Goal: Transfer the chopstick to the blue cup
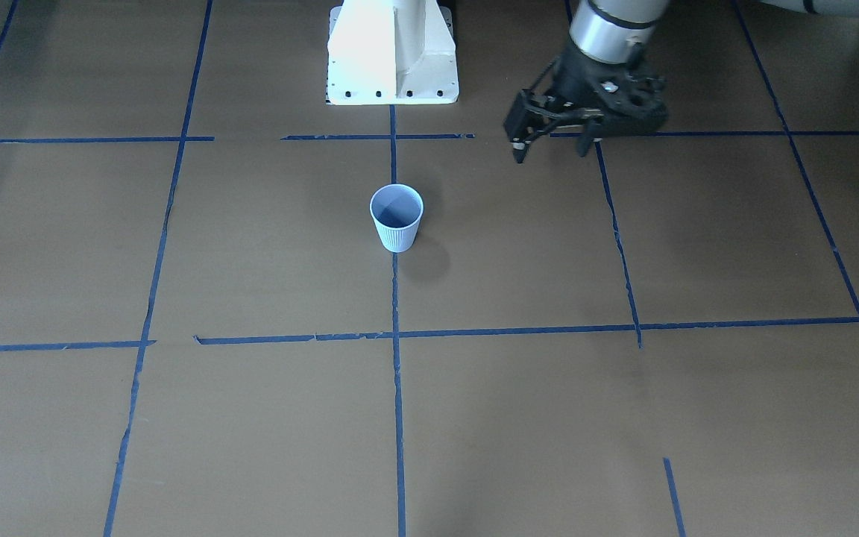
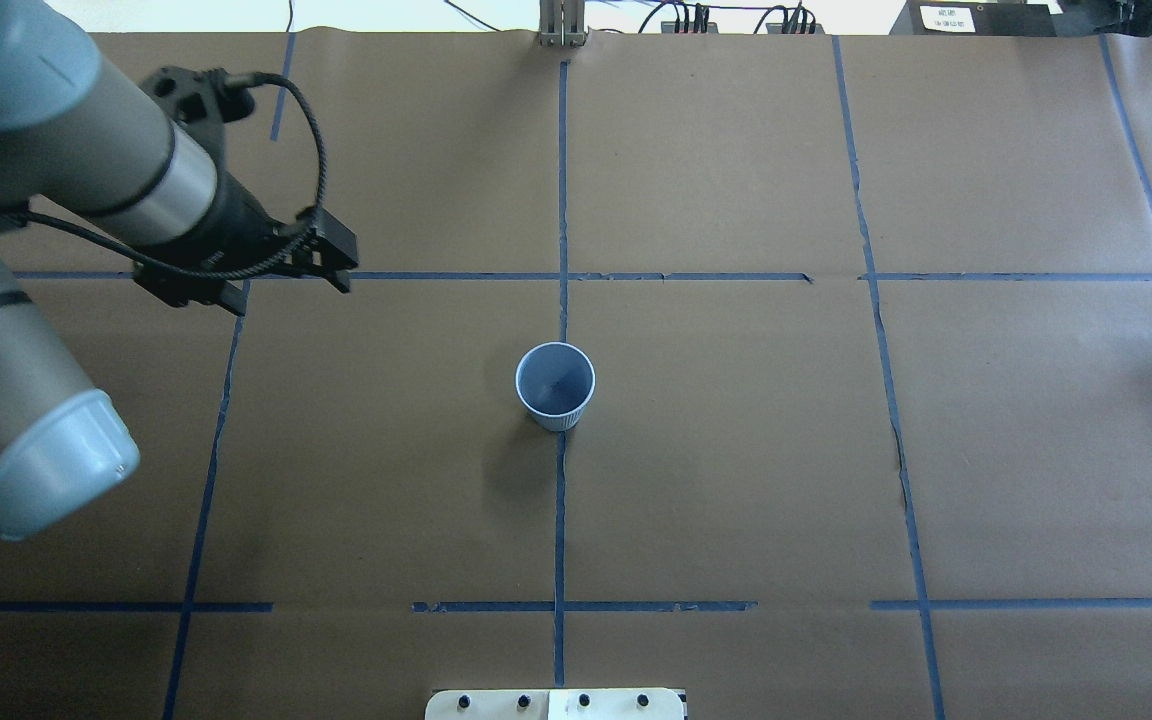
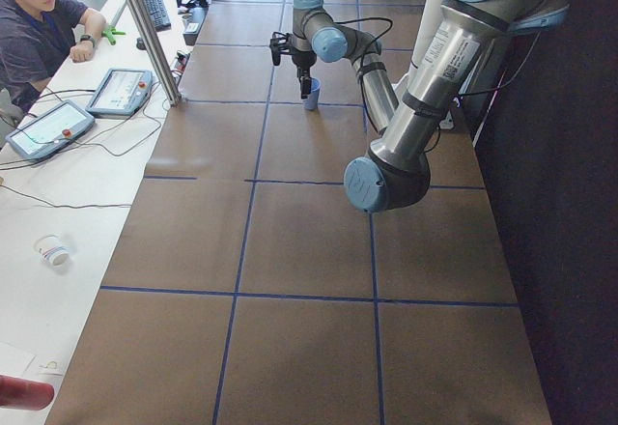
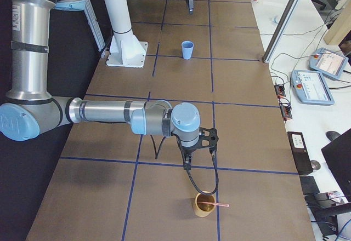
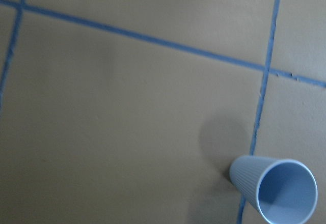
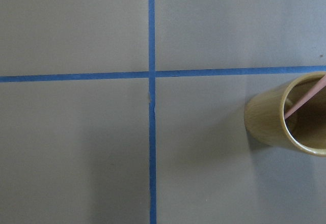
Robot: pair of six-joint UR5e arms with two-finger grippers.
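Note:
The blue cup (image 1: 397, 218) stands upright and empty at the table's middle; it also shows in the overhead view (image 2: 555, 386) and the left wrist view (image 5: 275, 189). A pinkish-red chopstick (image 4: 214, 204) leans in a tan wooden cup (image 4: 204, 206) near the table's right end; the right wrist view shows the chopstick (image 6: 304, 103) inside that cup (image 6: 272, 119). My left gripper (image 1: 552, 151) (image 2: 288, 295) is open and empty, hovering off to the blue cup's left. My right gripper (image 4: 186, 164) hangs just short of the wooden cup; it is open.
The white robot base (image 1: 392, 56) stands behind the blue cup. Blue tape lines grid the brown table. An operator (image 3: 39, 14) sits at a side bench with teach pendants (image 3: 118, 91). A small paper cup (image 3: 53, 249) lies on that bench.

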